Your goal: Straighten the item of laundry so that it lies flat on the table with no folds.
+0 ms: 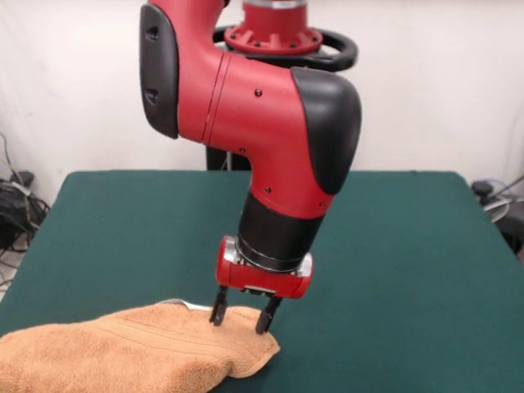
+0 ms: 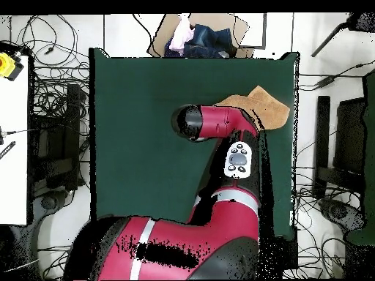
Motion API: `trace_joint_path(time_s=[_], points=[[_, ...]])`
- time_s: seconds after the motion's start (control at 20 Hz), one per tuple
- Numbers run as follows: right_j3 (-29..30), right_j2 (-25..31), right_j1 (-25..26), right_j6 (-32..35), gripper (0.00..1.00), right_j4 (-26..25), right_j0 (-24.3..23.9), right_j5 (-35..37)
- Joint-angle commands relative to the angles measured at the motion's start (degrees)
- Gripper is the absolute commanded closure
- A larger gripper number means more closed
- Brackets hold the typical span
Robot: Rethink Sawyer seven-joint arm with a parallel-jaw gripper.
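1. The orange-tan towel (image 1: 131, 348) lies bunched at the near left corner of the green table (image 1: 393, 246) in the front view, running off the picture's bottom and left edges; a woven border band crosses its top in a long curve.
2. The gripper (image 1: 245, 314) stands spread apart over the towel's right end, its two black fingers (image 1: 219, 308) pointing down with towel edge showing in the gap between them (nothing is clamped).
3. Both tips meet or just touch the cloth near its rounded right corner; the exact contact is hard to tell.
4. In the overhead view the towel (image 2: 265, 108) shows beside the red arm (image 2: 220, 121) near the table's (image 2: 146, 146) right edge, partly hidden under the arm.
5. A thin pale strip shows at the towel's far edge, by the finger on the front picture's left.
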Motion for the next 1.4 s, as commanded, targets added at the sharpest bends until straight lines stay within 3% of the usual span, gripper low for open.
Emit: trace_joint_path(time_s=[0.05, 0.35, 0.85, 0.9, 1.4], points=[[1.7, 4.7, 1.4, 5.1, 0.0, -0.1, -0.1, -0.2], [4.4, 8.4, 0.9, 4.2, 0.0, 1.2, -3.2, -3.4], [6.2, 9.6, 0.5, 5.8, 0.0, 0.0, -4.0, -7.7], [6.4, 9.6, 0.4, 6.0, 1.0, -0.1, -4.1, -8.2], [6.1, 9.9, 0.5, 4.9, 1.0, 0.2, -4.3, -6.4]])
